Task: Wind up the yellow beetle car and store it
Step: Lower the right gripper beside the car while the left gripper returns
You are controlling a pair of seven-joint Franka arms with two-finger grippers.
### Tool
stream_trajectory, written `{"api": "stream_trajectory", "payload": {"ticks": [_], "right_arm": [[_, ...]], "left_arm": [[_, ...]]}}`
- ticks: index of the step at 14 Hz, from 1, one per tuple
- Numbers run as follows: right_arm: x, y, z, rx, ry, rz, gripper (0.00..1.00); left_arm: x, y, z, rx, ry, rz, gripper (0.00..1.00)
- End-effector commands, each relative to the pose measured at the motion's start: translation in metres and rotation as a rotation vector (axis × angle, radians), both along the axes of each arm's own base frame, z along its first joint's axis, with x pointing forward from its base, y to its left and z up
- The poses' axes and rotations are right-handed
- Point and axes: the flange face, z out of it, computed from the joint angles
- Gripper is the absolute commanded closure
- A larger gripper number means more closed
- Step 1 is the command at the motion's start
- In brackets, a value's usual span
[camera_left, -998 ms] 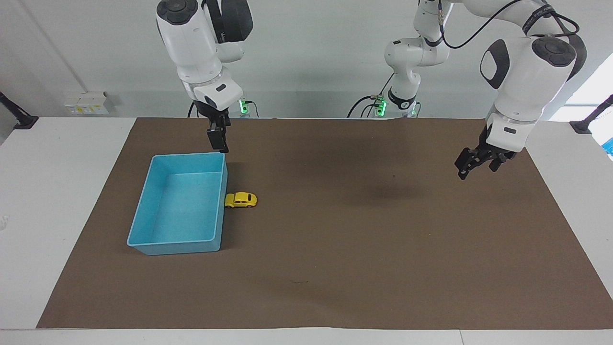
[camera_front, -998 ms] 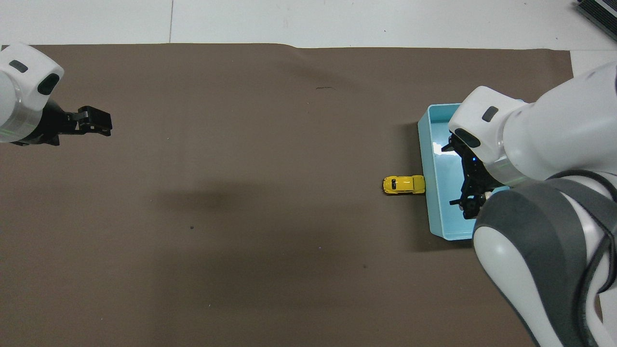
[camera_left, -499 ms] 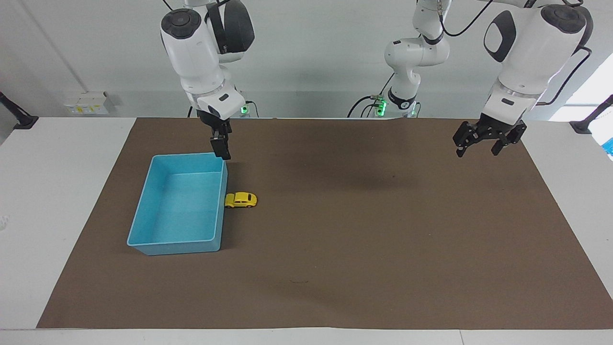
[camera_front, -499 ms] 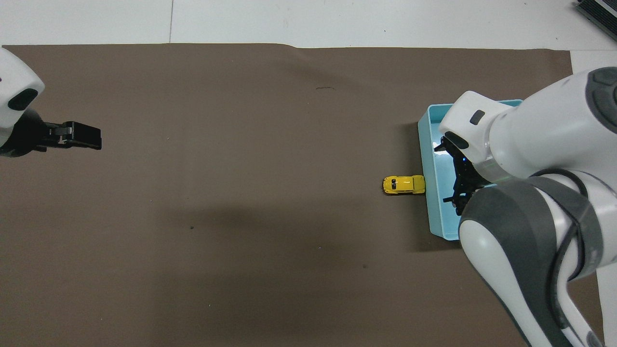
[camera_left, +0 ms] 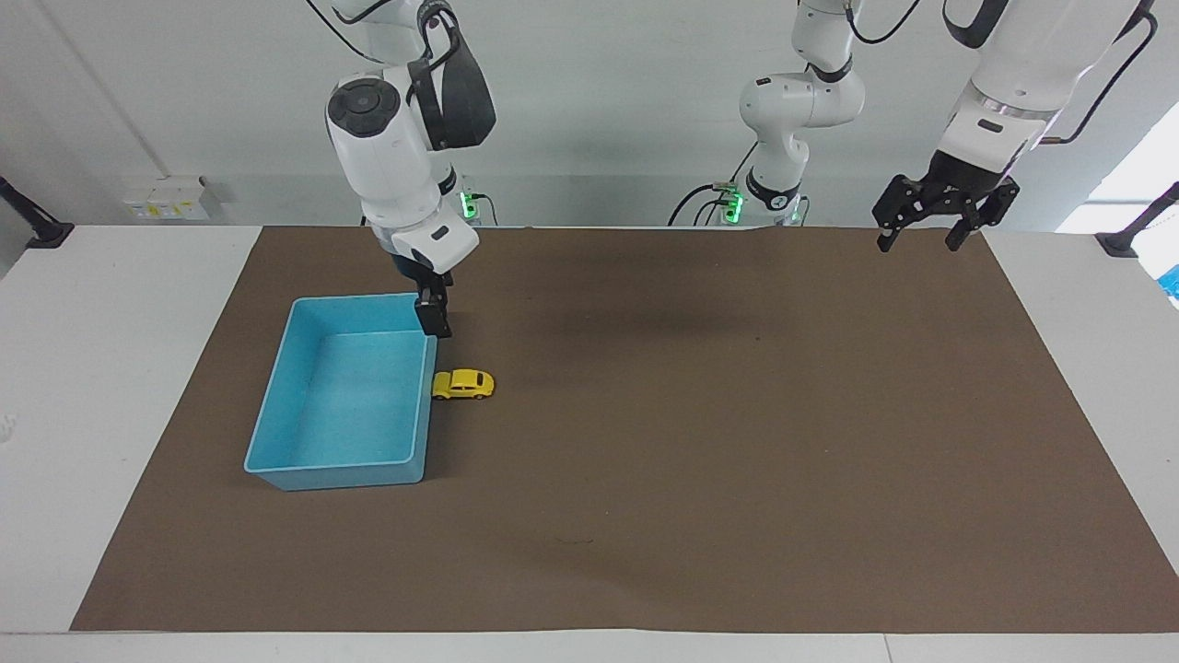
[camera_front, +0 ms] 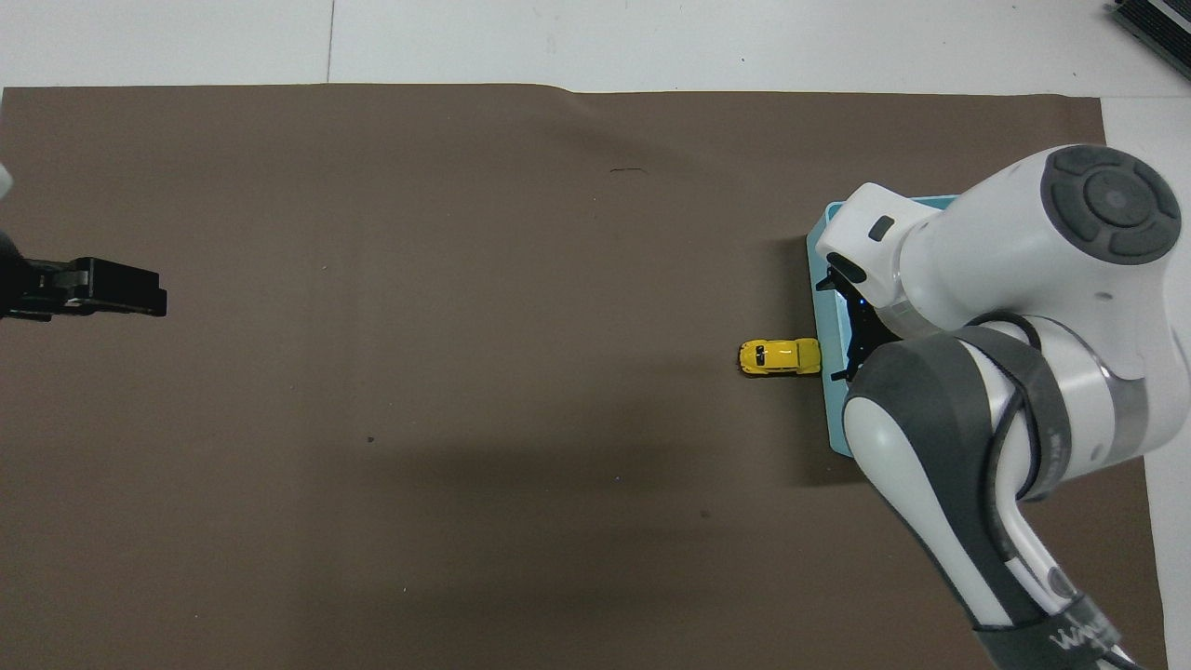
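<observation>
Nothing is done yet, by the look of it. The yellow beetle car point(camera_left: 463, 384) sits on its wheels on the brown mat point(camera_left: 700, 442), one end touching the outer wall of the blue bin point(camera_left: 276, 405), on the bin's side toward the mat's middle. The bin is empty and stands toward the right arm's end of the table, nearer the edge of the mat away from the robots than the robots' edge.

The right gripper point(camera_left: 433, 318) hangs over the middle of the bin's wall on the car's side, well above the rim. It is seen edge-on, so the finger gap is hard to read; jaws taken as open, holding nothing. It is not touching the car.

The left gripper point(camera_left: 932, 221) is up in the air over the mat at the left arm's end, about midway between the robots' edge and the far edge. Fingers visibly spread, empty, waiting well apart from car and bin.

Left to do, as I judge it: everything. Grasp the car, wind it (likely a pull-back roll on the mat or a two-handed turn, cannot tell which mechanism), then drop it into the bin. The car pressed against the bin wall leaves little finger room on that side.
</observation>
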Motion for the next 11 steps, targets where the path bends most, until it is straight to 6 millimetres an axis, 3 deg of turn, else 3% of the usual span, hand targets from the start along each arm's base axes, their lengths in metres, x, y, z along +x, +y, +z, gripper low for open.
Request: {"api": "stream_trajectory", "payload": {"ticks": [1,5,11], "right_arm": [[0.001,-0.002,-0.017,0.003,-0.009,0.012,0.00],[0.002,-0.002,-0.033,0.007,-0.010,0.006,0.00],[0.004,-0.002,-0.075,0.009,-0.011,0.002,0.00]], "left_arm": [[-0.005,0.004,0.015,-0.015,0.011,-0.016,0.00],[-0.009,0.012,0.001,-0.009,0.058,-0.072,0.00],[-0.009,0.013,0.003,-0.008,0.058,-0.064,0.00]]}}
